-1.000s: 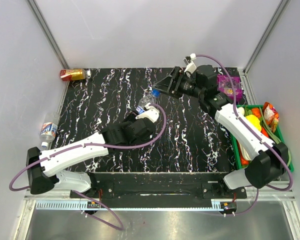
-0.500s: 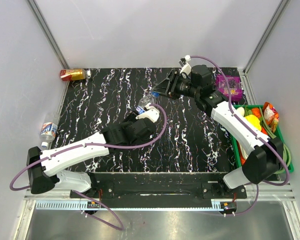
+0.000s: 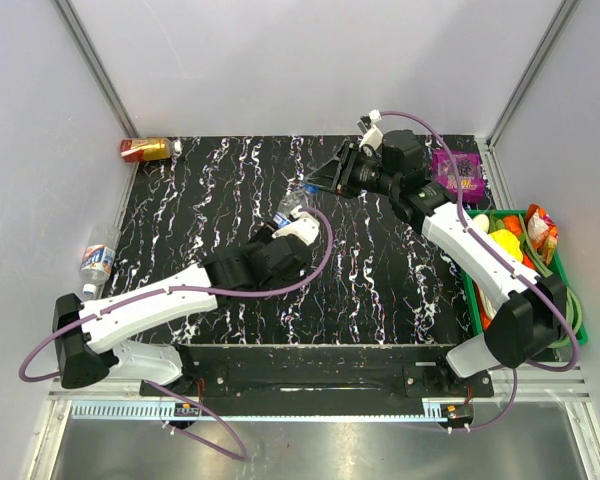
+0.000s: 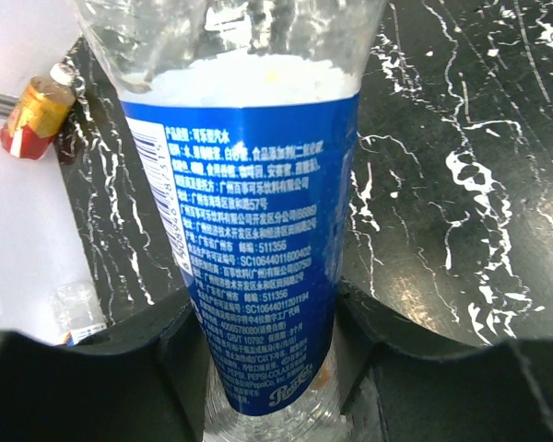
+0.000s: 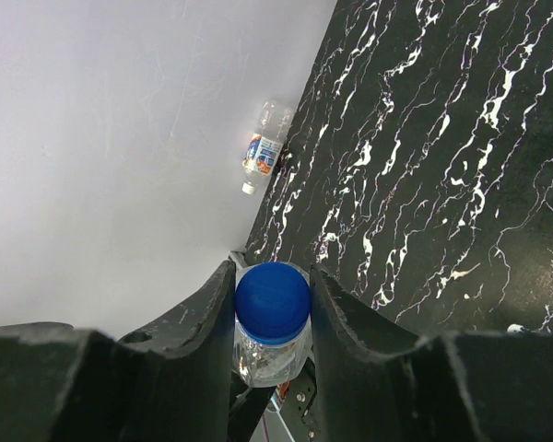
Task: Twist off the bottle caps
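Jaws of the right gripper (image 5: pixel 271 276) press both sides of the dark blue cap (image 5: pixel 273 302), with the Pepsi bottle (image 4: pixel 258 230) running lengthwise straight away from them, its labelled body clamped by the left gripper (image 4: pixel 272 350) over the table (image 3: pixel 380 280).

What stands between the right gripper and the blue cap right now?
Nothing visible. The blue cap sits bare between the right gripper's fingers, which flank it closely. The left gripper clamps the Pepsi bottle lower down, at its label.

Bright, diffuse light, faint shadows; the jaws blur in both wrist views.
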Robot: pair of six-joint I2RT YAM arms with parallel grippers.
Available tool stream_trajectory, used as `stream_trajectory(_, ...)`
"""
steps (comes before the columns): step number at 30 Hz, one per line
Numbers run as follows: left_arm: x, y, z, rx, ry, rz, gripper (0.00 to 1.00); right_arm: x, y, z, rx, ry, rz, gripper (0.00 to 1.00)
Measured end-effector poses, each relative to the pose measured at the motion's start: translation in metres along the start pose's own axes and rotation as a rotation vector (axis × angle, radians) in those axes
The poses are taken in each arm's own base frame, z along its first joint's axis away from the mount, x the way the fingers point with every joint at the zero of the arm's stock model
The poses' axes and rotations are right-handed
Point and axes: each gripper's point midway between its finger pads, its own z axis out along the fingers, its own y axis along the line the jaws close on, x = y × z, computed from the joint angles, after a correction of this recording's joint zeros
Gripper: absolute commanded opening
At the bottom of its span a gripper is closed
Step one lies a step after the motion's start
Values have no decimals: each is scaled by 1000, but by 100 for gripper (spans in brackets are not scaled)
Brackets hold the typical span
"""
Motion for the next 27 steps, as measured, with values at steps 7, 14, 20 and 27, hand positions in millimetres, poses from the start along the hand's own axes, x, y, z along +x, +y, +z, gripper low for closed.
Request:
stream_trajectory(7, -6, -15, 0, 135, -30, -73, 0, -2, 4, -5, -11, -11, -62, 0)
stream_trajectory(14, -11, -28, -6, 320, -76, -161, 0, -2, 13, -13, -46, -5, -145, 0)
stream_trajectory(20, -15, -37, -18, 516, -123, -223, 0, 4, 27, -21, -105, 22, -218, 0)
stream_trajectory(27, -23, -51, -36, 747, -189, -282, 0, 11, 48, -35, -206, 54, -311, 0)
